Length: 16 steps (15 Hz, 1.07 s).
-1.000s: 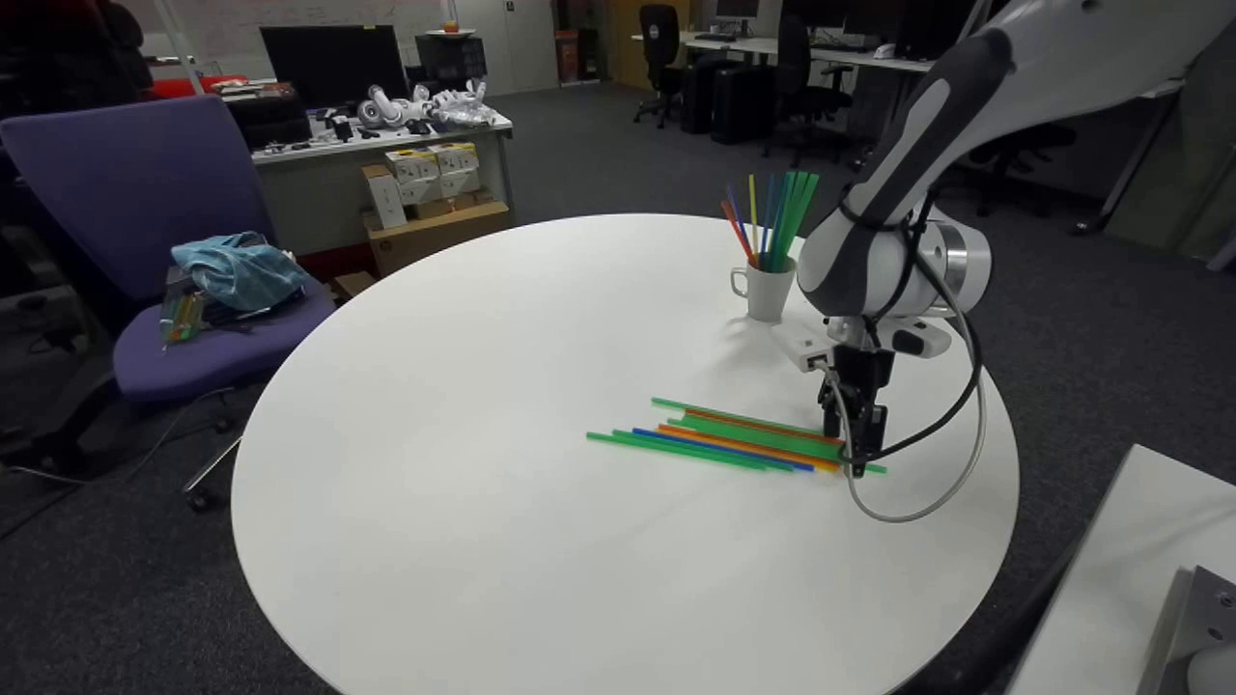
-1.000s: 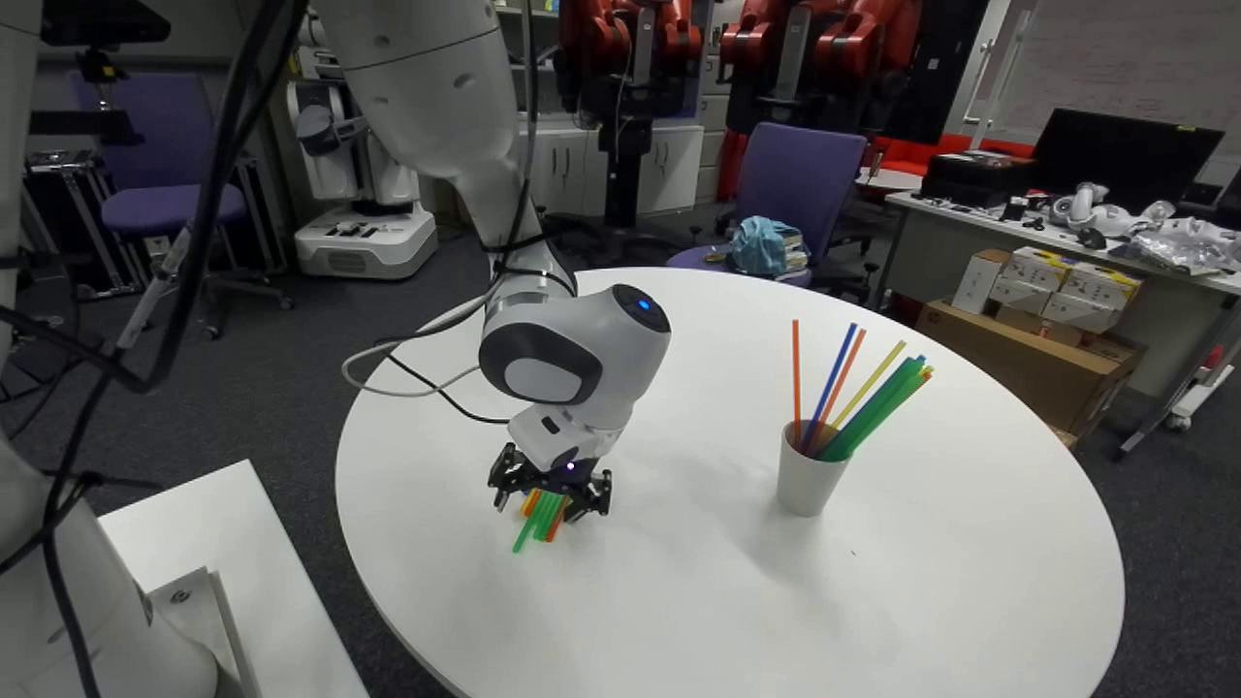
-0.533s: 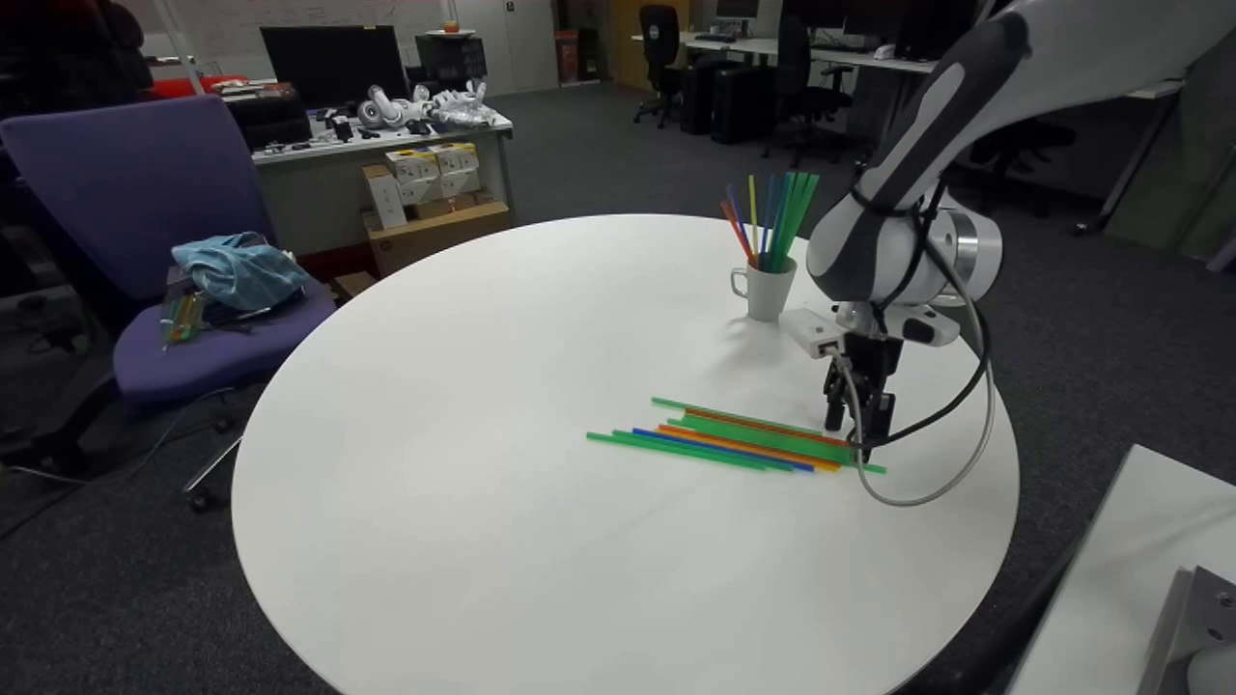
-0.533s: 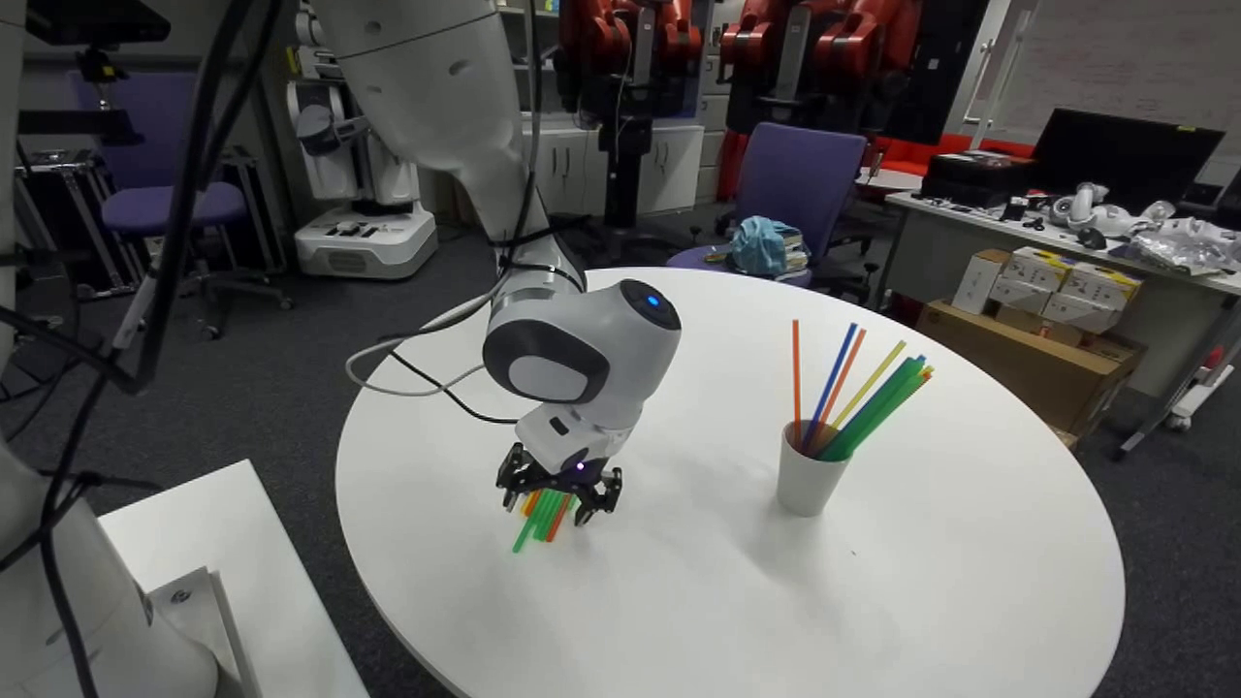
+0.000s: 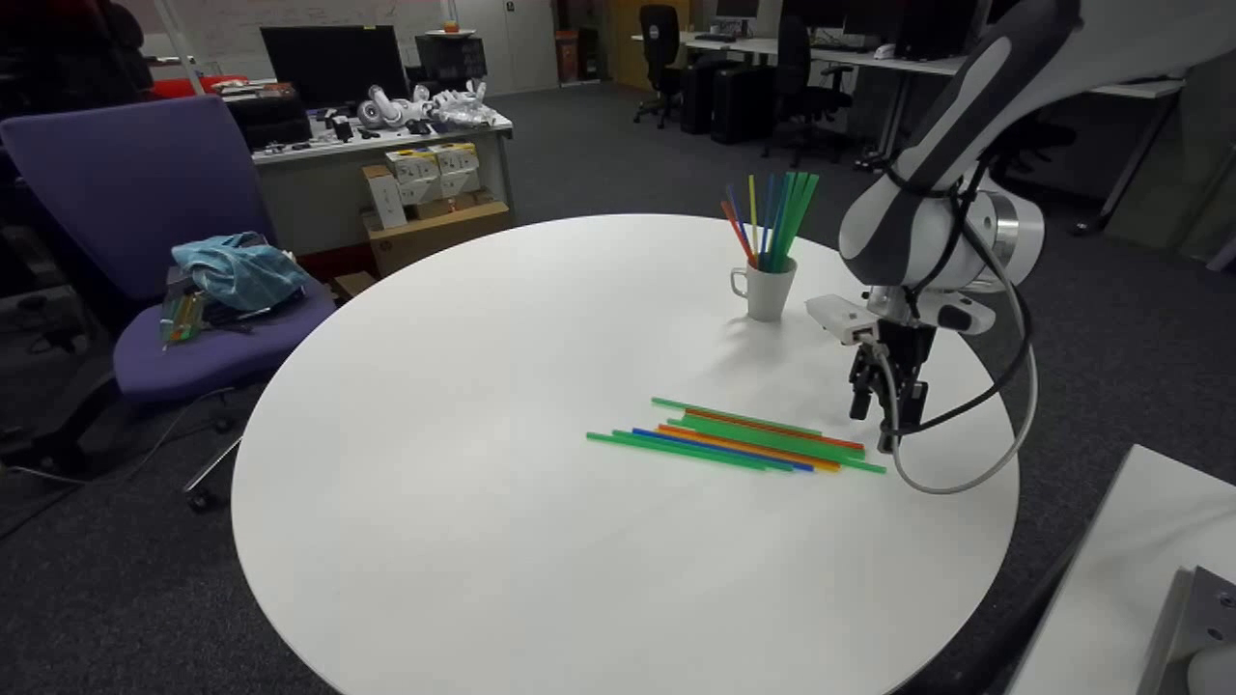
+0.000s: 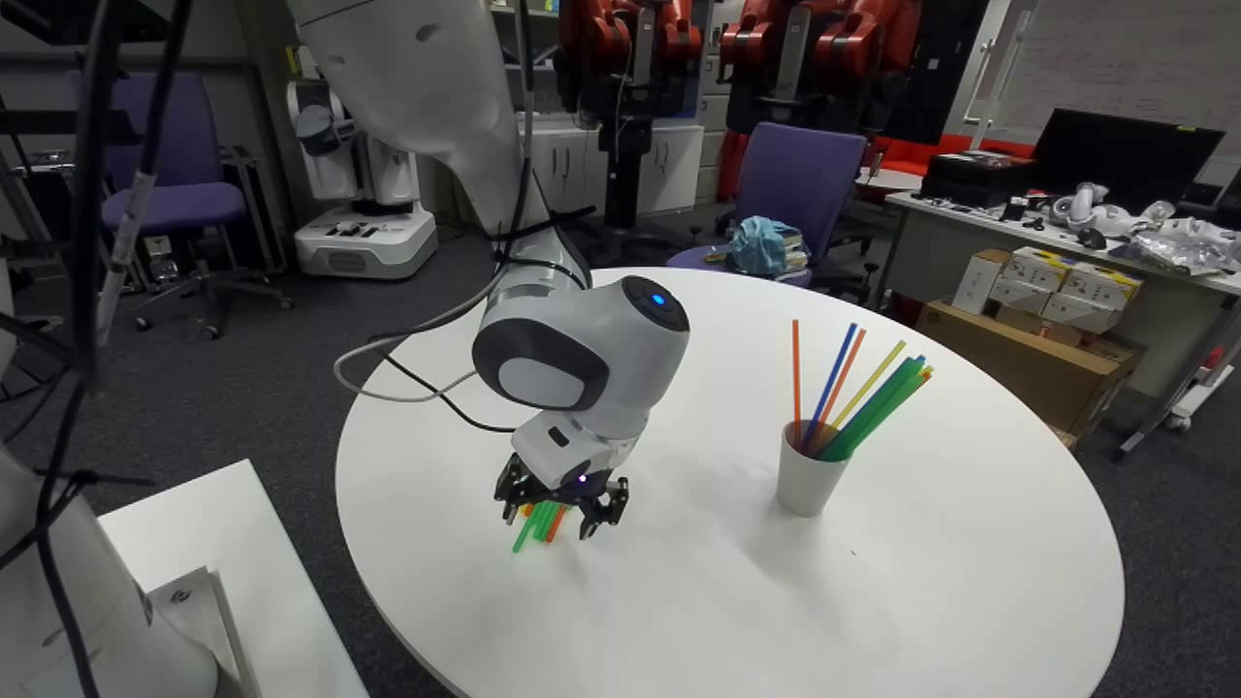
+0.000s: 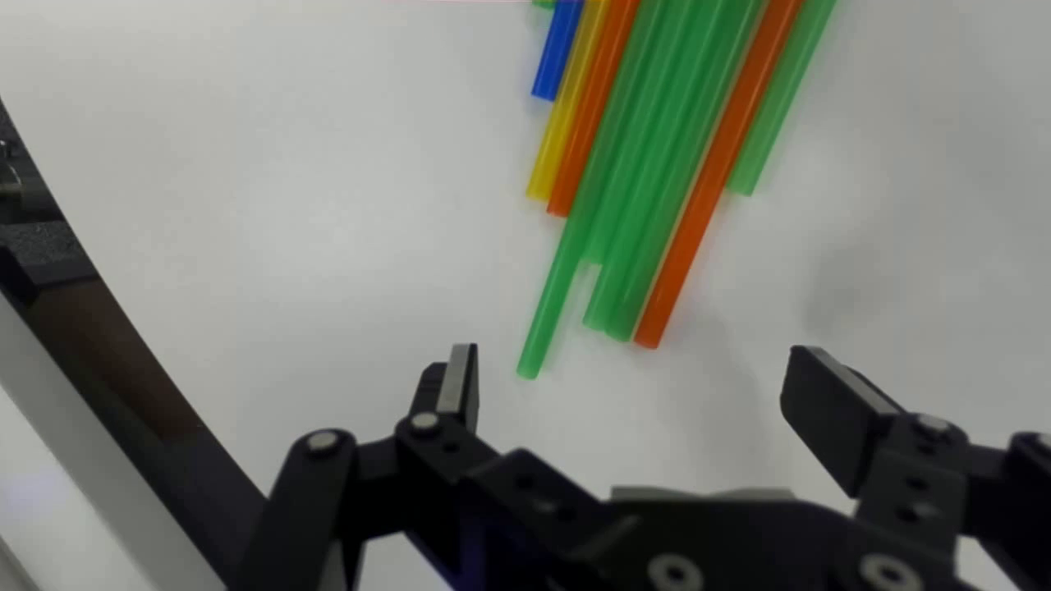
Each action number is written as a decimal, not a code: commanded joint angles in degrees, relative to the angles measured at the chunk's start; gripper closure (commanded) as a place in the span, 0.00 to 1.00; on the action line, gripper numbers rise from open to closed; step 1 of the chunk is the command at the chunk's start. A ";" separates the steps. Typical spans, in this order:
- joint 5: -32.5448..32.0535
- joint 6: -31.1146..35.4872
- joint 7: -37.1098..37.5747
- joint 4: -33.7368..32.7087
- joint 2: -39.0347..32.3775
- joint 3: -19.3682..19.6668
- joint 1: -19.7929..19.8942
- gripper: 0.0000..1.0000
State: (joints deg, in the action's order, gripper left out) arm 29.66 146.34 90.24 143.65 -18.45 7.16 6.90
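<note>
Green straws [image 7: 649, 164]: loose. Gripper [image 7: 636, 361]: wide, empty, near their ends. Positioning, seemingly; gripping would need a lower reach.

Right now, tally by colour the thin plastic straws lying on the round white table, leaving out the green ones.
Blue thin plastic straw: 1
Yellow thin plastic straw: 1
Orange thin plastic straws: 2
Total: 4
</note>
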 commanded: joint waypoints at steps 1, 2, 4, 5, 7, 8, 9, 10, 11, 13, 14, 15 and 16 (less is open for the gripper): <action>-3.09 -1.13 -0.67 4.25 3.34 1.70 -0.34 0.00; -4.13 -1.64 -0.22 4.62 3.26 2.08 -0.49 0.00; -5.70 -1.99 0.08 5.32 3.13 2.51 -0.72 0.00; -6.38 -2.13 0.36 5.43 2.93 2.67 -0.86 0.00; -6.92 -2.62 0.74 5.26 2.42 2.60 -0.97 0.00; -6.94 -3.01 1.01 4.92 2.03 2.40 -1.09 0.00; -6.89 -3.42 1.07 4.68 1.81 2.22 -1.16 0.00; -6.83 -3.74 1.31 4.43 1.48 2.07 -1.36 0.00; -6.52 -3.74 1.24 4.21 1.12 1.79 -1.55 0.00; -6.35 -3.63 1.46 3.87 0.57 1.58 -2.07 0.00; -6.18 -3.35 1.44 3.79 0.39 1.51 -2.26 0.00; -5.98 -3.04 1.24 3.75 0.32 1.42 -2.33 0.00; -5.82 -2.66 1.13 3.68 0.21 1.41 -2.37 0.00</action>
State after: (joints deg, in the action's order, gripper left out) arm 23.92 144.10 90.66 147.46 -18.52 8.65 4.83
